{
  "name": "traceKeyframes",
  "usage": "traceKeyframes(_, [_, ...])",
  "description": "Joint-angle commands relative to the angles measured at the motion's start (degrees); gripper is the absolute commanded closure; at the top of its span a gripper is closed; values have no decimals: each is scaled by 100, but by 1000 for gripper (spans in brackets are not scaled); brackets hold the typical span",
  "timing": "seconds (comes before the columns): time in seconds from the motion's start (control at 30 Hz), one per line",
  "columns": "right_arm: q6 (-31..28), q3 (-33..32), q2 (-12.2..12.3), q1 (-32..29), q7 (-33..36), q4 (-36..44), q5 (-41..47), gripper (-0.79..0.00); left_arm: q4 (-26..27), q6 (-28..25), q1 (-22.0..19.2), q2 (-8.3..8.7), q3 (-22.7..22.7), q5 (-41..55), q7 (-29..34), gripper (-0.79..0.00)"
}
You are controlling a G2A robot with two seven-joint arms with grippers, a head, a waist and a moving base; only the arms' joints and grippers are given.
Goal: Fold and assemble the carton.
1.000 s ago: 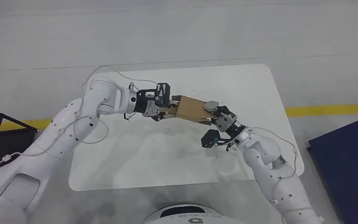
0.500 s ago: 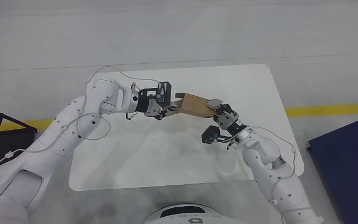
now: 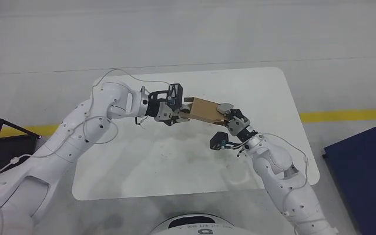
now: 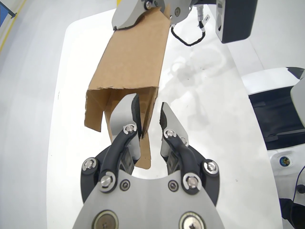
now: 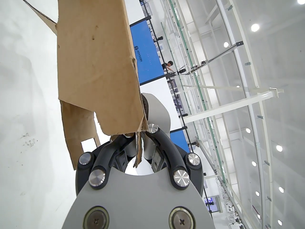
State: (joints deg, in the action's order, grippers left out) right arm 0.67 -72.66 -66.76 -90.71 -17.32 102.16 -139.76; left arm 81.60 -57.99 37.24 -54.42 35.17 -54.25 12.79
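Brown cardboard carton (image 3: 202, 110), open-ended sleeve, held above counter's (image 3: 176, 170) far half; right hand (image 5: 143, 129) clamped on one end; left hand (image 4: 149, 110) apart, one finger (image 4: 122, 113) inside other end.

White table (image 3: 176, 167) on pale floor (image 3: 176, 35) — yellow line (image 3: 343, 114), ceiling lights (image 5: 255, 27).

Carton (image 3: 202, 110) above table (image 3: 176, 170), left pincer (image 4: 149, 106) at one end, right pincer (image 5: 142, 122) opposite

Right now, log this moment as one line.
carton aloft over table | right jaws shut on one end | left jaws open, astride other end's wall | flaps unfolded
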Motion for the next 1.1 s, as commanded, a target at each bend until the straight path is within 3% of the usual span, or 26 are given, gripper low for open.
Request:
traceKeyframes(0.0, [18, -3, 2, -14, -8, 8, -4, 0, -9, -1, -3, -18, 1, 5, 10, -151])
traceKeyframes(0.13, [45, -7, 5, -49, -13, 31, -20, 0, -28, -1, -11, -61, -15, 29, 27, -71])
traceKeyframes(0.23, [62, -10, 5, -65, 0, 41, -13, 0, -62, 2, -16, -108, -42, 70, 18, -58])
traceKeyframes(0.3, [98, -18, 5, -81, 3, 47, 3, 0, -115, 39, -24, -145, -58, 107, 6, 0])
traceKeyframes(0.5, [141, -51, 12, -145, -89, 70, 71, 0, -340, 136, -47, -252, -84, 328, -18, 0])
traceKeyframes(0.53, [142, -63, 15, -149, -104, 65, 75, -169, -390, 145, -50, -267, -80, 390, -21, 0])
traceKeyframes(0.57, [148, -70, 15, -155, -109, 66, 86, -391, -447, 149, -42, -282, -79, 478, -29, 0])
traceKeyframes(0.6, [168, -75, 15, -164, -118, 74, 106, -785, -506, 101, -33, -297, -83, 605, -49, 0])
traceKeyframes(0.77, [461, -161, 12, -268, -166, 109, 279, -785, -968, -1, -46, -371, -211, 1603, 26, 0])
traceKeyframes(0.97, [1385, -595, 13, -721, -215, 283, 814, -785, -1517, -1, -142, -403, -400, 3180, 358, 0])
traceKeyframes(1.07, [1481, -698, 20, -857, -328, 339, 949, -785, -1661, 18, -355, -383, -341, 2977, 699, 0])
